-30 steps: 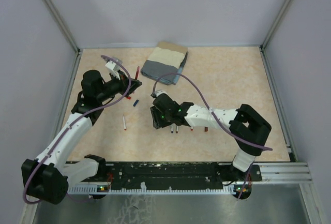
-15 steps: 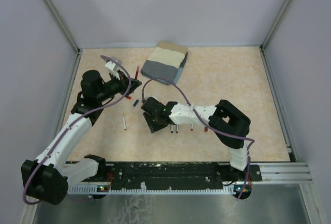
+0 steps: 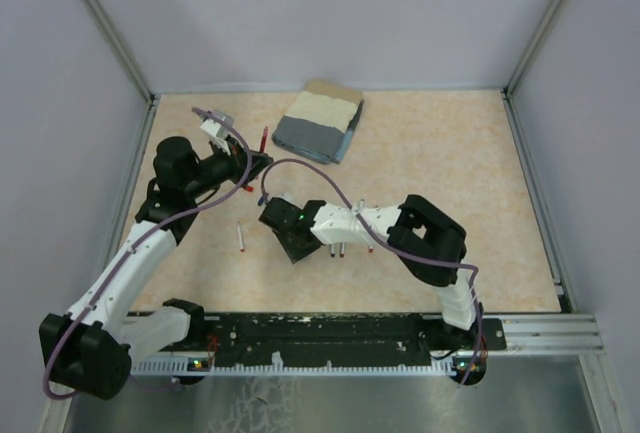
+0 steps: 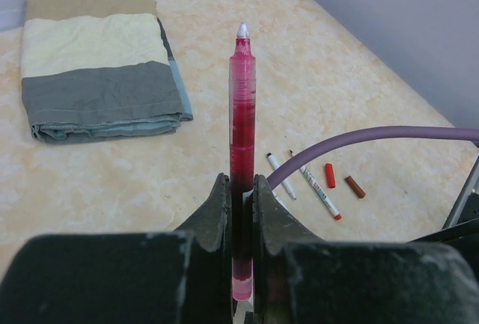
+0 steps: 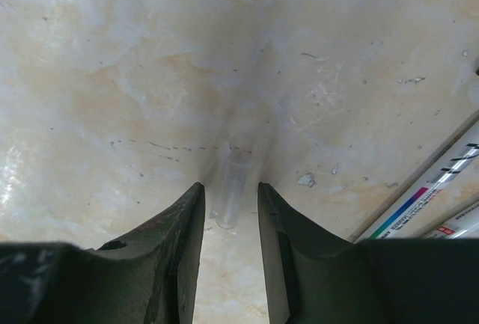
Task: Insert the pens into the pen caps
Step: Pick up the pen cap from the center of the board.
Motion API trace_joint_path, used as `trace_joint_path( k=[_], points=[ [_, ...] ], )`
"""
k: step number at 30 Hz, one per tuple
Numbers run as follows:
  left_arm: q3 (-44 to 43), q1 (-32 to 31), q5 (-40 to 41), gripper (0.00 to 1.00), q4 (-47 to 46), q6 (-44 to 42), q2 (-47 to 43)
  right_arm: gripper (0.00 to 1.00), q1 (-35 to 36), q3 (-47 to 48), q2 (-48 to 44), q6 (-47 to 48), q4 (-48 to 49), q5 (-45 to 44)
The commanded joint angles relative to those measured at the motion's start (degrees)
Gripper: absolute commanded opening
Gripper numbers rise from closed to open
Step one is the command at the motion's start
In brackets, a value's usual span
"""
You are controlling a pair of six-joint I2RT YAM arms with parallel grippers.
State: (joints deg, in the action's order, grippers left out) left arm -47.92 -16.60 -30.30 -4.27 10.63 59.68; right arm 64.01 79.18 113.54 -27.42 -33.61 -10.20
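**A:** Red barrel, white tip: is that pen (image 4: pixel 242 114) actually held by the left gripper (image 4: pixel 240 189)?

**B:** Yes. It is clamped between both fingers and stands straight out past the fingertips, tip pointing away from the wrist.

**A:** And beyond it?

**B:** Ahead and to the left of the fingers lies a folded cloth (image 4: pixel 97 77). Ahead and to the right, on the table (image 4: pixel 359 62), two white pens (image 4: pixel 320 191) lie near each other. A red cap (image 4: pixel 330 175) and a brown-red cap (image 4: pixel 355 186) sit just beside them. A purple cable (image 4: pixel 389 135) arcs across on that side.

**A:** What about the right gripper (image 5: pixel 229 189)?

**B:** Its fingers are spread apart, tips low over the table. A short clear tube (image 5: pixel 232 174) lies between them, pointing forward. I cannot tell whether either finger touches it.

**A:** Anything else near it?

**B:** Off to its right, printed white barrels (image 5: pixel 426 197) run slantwise, partly cut off by the edge of the view.
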Motion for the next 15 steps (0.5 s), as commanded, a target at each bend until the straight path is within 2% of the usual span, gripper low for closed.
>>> trace_joint_path(
  k=[1, 7, 11, 15],
  points=[
    [0.53, 0.26, -0.53, 0.0, -1.49, -0.69, -1.28, 0.34, 0.33, 2.79, 1.92, 0.67, -2.69, -3.3],
    [0.5, 0.26, -0.46, 0.0, -1.45, -0.69, -1.58, 0.26, 0.45, 3.69, 3.36, 0.55, -4.36, -3.4],
    [0.54, 0.27, -0.27, 0.0, -1.31, -0.75, -1.62, 0.1, 0.45, 3.56, 3.92, 0.37, -3.7, -1.36],
    [0.57, 0.31, -0.09, 0.0, -1.26, -0.71, -1.59, 0.02, 0.4, 1.93, 1.06, -0.46, -1.64, -1.78]
  ],
)
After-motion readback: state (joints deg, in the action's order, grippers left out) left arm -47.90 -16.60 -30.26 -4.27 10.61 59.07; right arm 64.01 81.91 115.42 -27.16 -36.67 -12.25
